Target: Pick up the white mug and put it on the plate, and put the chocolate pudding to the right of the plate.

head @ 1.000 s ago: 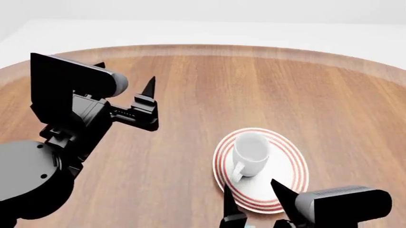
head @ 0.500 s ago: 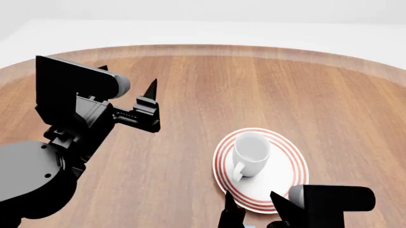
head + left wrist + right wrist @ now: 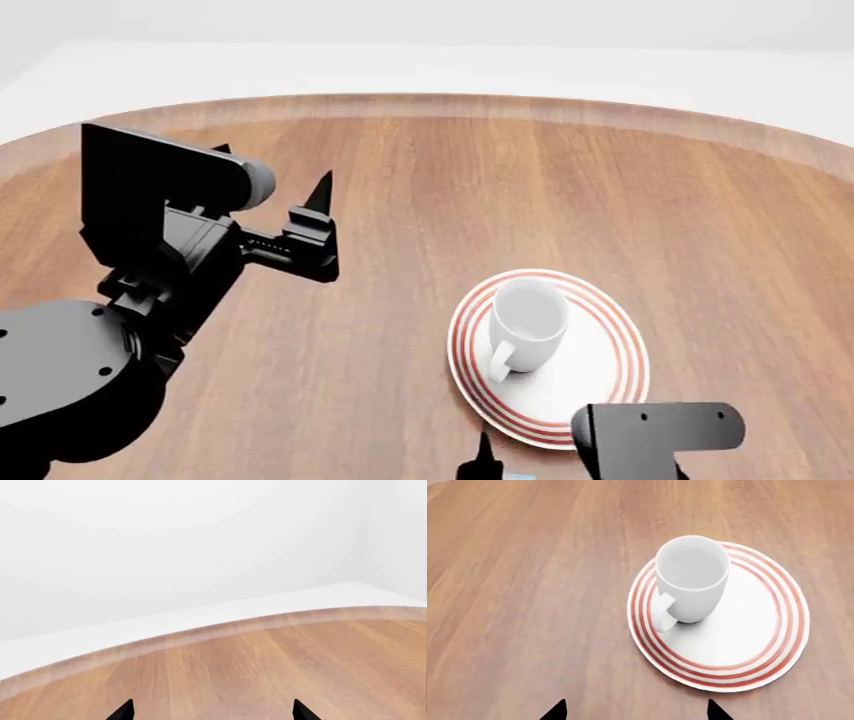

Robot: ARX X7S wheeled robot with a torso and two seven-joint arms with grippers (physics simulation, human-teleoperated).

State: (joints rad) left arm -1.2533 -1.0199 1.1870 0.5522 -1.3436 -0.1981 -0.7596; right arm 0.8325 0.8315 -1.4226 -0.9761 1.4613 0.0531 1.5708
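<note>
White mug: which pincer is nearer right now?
Right. The right pincer sits just near-side of the plate holding the white mug; the left pincer hovers far off to the mug's left.

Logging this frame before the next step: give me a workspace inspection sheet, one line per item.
Surface: round wooden table, bare wood around the plate.
White mug: upright on the plate, handle toward the robot, empty inside.
Plate: flat on the table, red rings visible, mug sits left of its centre.
Chocolate pudding: not identifiable in any view; only a small bluish sliver at the head view's bottom edge.
Clutter: nothing seen.
Left gripper: open, empty, raised over the table's left side.
Right gripper: open, empty, on the near side of the plate.
Cables: nothing seen.
Surroundings: plain white floor and walls.
</note>
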